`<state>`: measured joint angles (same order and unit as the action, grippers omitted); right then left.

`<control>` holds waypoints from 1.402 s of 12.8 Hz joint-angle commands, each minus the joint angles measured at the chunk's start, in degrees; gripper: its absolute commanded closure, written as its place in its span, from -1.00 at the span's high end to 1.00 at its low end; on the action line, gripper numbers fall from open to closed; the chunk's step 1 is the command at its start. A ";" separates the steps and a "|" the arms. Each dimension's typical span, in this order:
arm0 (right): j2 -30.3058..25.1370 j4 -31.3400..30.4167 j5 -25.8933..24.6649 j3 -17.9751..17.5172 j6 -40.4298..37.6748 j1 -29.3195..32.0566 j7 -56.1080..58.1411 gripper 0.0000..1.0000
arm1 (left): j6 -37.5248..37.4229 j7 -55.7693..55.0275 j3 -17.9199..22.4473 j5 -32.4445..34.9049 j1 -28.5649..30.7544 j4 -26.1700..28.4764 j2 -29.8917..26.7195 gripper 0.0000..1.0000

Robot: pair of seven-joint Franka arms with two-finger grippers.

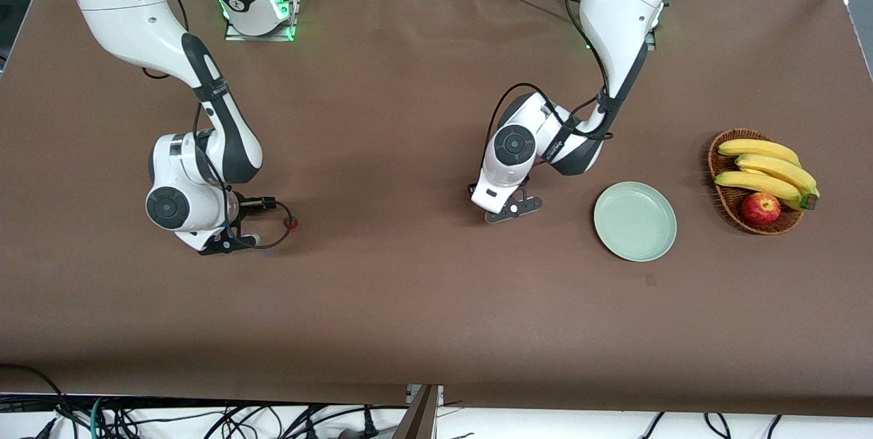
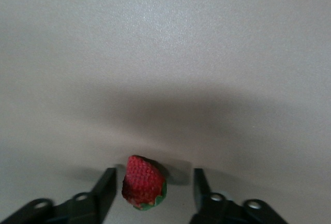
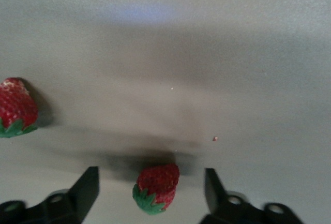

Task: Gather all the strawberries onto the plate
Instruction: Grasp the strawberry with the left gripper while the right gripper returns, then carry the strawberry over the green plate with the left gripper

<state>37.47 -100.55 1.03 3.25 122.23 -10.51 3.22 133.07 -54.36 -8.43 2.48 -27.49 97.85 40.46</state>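
Observation:
My left gripper (image 2: pixel 153 175) is down at the table beside the pale green plate (image 1: pixel 635 222), on the plate's side toward the right arm's end. It is open around a red strawberry (image 2: pixel 145 187), with a gap at each finger. The front view hides that berry under the hand. My right gripper (image 3: pixel 151 175) is low at the right arm's end, open around a second strawberry (image 3: pixel 158 188) without touching it. A third strawberry (image 3: pixel 16 107) lies on the table beside that hand; the front view shows this strawberry (image 1: pixel 291 224) too. The plate holds nothing.
A brown wicker basket (image 1: pixel 721 202) with bananas (image 1: pixel 767 170) and a red apple (image 1: pixel 760 208) stands next to the plate, at the left arm's end of the table. A black cable loops from the right hand close to the loose strawberry.

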 commanded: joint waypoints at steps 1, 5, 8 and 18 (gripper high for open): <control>-2.05 -2.37 0.99 0.09 0.11 0.23 0.82 -0.46 | -0.79 -0.93 0.52 1.65 -0.55 -0.20 -0.29 -0.65; -2.06 -2.54 0.99 0.09 -0.94 0.23 0.82 -0.93 | -7.71 1.43 1.13 1.74 0.76 -1.08 -3.88 -0.67; -2.93 -1.58 0.82 -0.78 -1.12 0.14 0.12 -1.00 | -16.50 12.04 1.14 1.74 6.37 -1.26 -8.80 -0.66; 7.32 16.06 0.29 -20.30 11.41 -13.88 -46.84 -0.95 | -21.89 47.91 1.14 1.91 26.77 -0.38 -10.05 -0.51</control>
<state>38.08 -92.15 1.66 -17.32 129.54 -18.31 -33.93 111.13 -11.41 -6.35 2.74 -3.70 96.87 30.07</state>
